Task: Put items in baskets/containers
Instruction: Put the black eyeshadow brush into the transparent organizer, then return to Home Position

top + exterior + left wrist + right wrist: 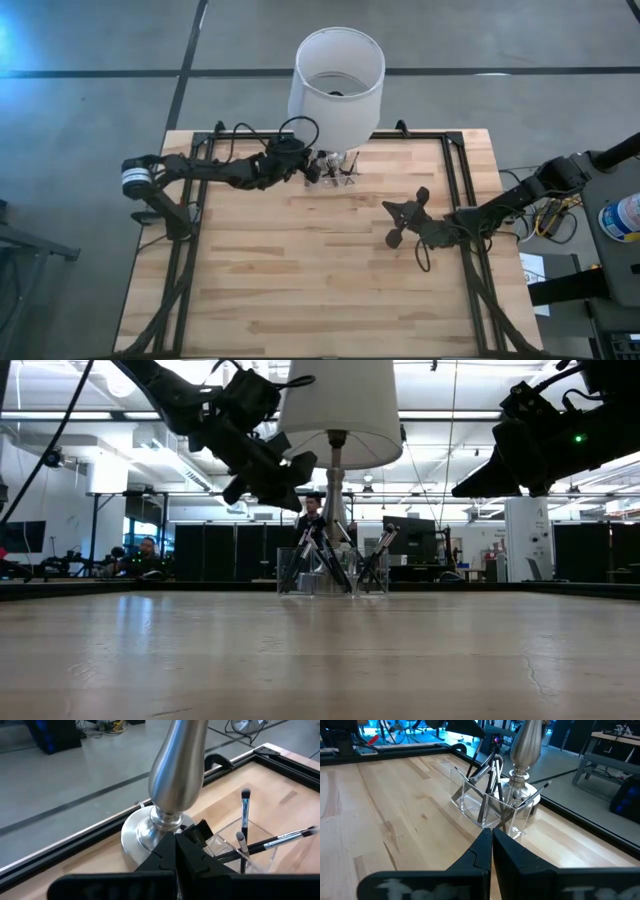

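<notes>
Several thin dark brushes stand tilted in two clear holders set side by side, their shafts leaning on the rims. The holders rest on the table at the foot of a silver lamp near the far edge. My left gripper is shut and hovers just left of the holders, above the lamp's round base. A blunt dark piece shows right beside its fingertips. My right gripper is shut and waits in the air over the table's right half, pointing at the holders. My left gripper's fingertips have a blunt dark piece close beside them. I cannot tell whether the fingers hold or touch it, or what it is.
The lamp's white shade hangs over the far middle and hides part of the holders from above. A black metal frame runs along the table's edges. Bare wood fills the near half. People sit in the room beyond.
</notes>
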`<state>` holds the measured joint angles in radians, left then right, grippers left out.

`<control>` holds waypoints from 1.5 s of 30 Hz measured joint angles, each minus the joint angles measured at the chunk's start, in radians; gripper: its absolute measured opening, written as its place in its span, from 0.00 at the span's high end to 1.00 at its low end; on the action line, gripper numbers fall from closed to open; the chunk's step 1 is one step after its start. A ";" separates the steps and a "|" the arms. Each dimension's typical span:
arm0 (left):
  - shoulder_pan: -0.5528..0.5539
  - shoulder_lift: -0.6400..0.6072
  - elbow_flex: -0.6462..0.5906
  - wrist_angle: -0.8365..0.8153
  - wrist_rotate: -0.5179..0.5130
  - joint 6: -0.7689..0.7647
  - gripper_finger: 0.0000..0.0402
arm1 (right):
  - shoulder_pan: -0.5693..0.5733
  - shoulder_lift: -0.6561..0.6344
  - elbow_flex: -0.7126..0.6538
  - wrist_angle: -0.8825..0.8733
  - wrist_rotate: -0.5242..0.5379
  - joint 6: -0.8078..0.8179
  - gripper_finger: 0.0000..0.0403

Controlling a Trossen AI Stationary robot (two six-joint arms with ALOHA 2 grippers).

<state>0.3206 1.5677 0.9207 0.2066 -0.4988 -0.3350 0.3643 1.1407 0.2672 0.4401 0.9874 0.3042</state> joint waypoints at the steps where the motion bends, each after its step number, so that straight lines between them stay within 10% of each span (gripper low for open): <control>1: 0.000 -0.004 -0.004 -0.001 0.000 0.000 1.00 | 0.000 0.000 0.000 0.000 0.000 0.000 0.98; 30: -0.042 -0.226 -0.043 -0.317 -0.015 -0.019 0.86 | 0.000 0.000 0.000 -0.003 0.000 0.003 0.98; 38: -0.221 -0.438 -0.289 -0.196 -0.072 0.080 0.86 | 0.000 0.000 -0.004 -0.018 -0.003 0.002 0.98; 45: -0.294 -0.645 -0.575 0.038 0.007 0.145 0.86 | -0.031 0.000 -0.039 0.074 -0.273 -0.128 0.98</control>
<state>0.0265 0.9229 0.3454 0.2449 -0.4917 -0.1896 0.3335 1.1408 0.2279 0.5143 0.7146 0.1760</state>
